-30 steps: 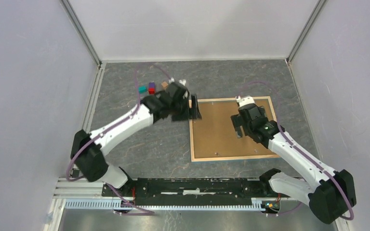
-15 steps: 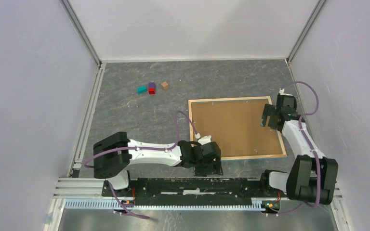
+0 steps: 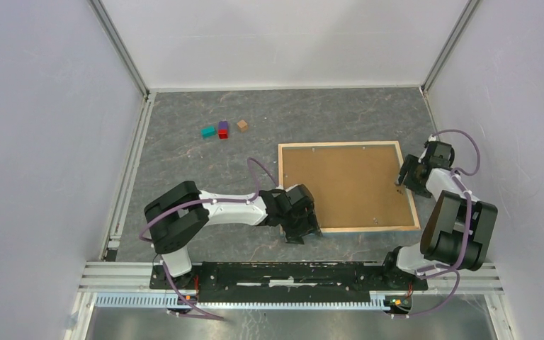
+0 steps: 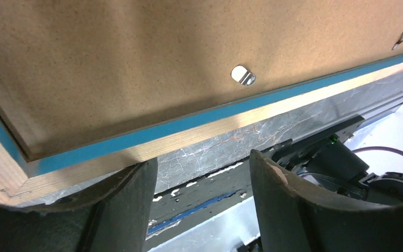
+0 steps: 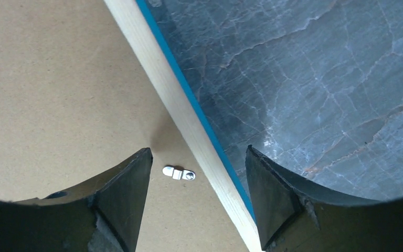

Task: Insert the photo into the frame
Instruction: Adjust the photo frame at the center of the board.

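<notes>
Two arms reach the frame (image 3: 281, 185), which lies back up on the table (image 3: 212, 177), right of centre, the backing board (image 3: 343, 184) inside it. From above, your left arm stretches low, its left gripper (image 3: 304, 227) at the near-left corner. The right arm folds tightly, the right gripper (image 3: 405, 177) over the right rail.

Your left wrist view shows the fingers (image 4: 131, 189) apart before the near rail, holding nothing.

Your right wrist view shows the fingers (image 5: 126, 184) straddling the rail with gaps either side, gripping nothing.
</notes>
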Available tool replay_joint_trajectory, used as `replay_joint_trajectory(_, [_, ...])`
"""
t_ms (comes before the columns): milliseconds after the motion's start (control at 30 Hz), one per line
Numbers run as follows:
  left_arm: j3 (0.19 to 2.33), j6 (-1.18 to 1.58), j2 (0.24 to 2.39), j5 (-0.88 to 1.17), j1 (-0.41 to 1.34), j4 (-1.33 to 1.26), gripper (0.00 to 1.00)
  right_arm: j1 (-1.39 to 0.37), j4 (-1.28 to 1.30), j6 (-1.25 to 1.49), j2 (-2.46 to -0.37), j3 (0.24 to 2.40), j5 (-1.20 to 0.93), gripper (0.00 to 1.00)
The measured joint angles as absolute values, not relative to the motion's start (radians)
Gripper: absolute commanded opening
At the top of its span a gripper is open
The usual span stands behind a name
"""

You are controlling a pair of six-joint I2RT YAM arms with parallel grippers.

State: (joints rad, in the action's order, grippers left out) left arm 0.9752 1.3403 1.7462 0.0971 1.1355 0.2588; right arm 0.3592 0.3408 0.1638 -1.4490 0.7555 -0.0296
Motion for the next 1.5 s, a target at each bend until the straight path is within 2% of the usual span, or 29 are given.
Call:
replay_joint_trajectory(33, [0.976, 1.339, 1.753, 0.112, 1.122, 0.257, 0.71, 0.363, 0.338, 0.166, -1.449, 0.753, -0.029, 0.64])
replay_joint_trajectory(100, [0.976, 1.331, 1.754, 0.13, 1.101, 0.256, 0.72, 0.367, 0.318, 0.199, -1.444, 0.733, -0.005, 0.64])
replay_joint_trajectory(167, [0.976, 1.319, 1.753, 0.124, 1.082, 0.261, 0.73, 0.366, 0.279, 0.268, -1.422, 0.684, -0.005, 0.55])
replay_joint_trajectory(333, [0.993, 1.278, 1.747, 0.104, 1.008, 0.307, 0.74, 0.275, 0.139, 0.424, -1.227, 0.477, 0.023, 0.5])
replay_joint_trajectory(500, [1.044, 1.207, 1.755, 0.057, 0.901, 0.392, 0.74, 0.227, 0.135, 0.496, -1.14, 0.408, 0.032, 0.46])
replay_joint_trajectory(700, [1.196, 1.109, 1.858, 0.056, 0.798, 0.498, 0.74, 0.227, 0.181, 0.536, -0.984, 0.327, 0.018, 0.21])
replay_joint_trajectory(867, [1.363, 1.022, 1.969, 0.054, 0.735, 0.564, 0.74, 0.228, 0.245, 0.564, -0.798, 0.241, -0.035, 0.17])
replay_joint_trajectory(1167, [1.611, 0.82, 2.115, 0.036, 0.676, 0.704, 0.7, 0.175, 0.293, 0.609, -0.617, 0.163, -0.125, 0.15])
replay_joint_trajectory(1233, [1.657, 0.774, 2.135, 0.021, 0.67, 0.73, 0.7, 0.133, 0.335, 0.625, -0.566, 0.156, -0.131, 0.18])
replay_joint_trajectory(1267, [1.669, 0.754, 2.139, 0.016, 0.669, 0.736, 0.7, 0.115, 0.362, 0.632, -0.538, 0.155, -0.135, 0.24])
replay_joint_trajectory(1433, [1.672, 0.642, 2.131, 0.01, 0.672, 0.746, 0.8, 0.079, 0.512, 0.585, -0.48, 0.201, -0.191, 0.69])
replay_joint_trajectory(1500, [1.656, 0.596, 2.112, 0.02, 0.672, 0.743, 0.86, 0.07, 0.556, 0.534, -0.506, 0.267, -0.207, 0.83])
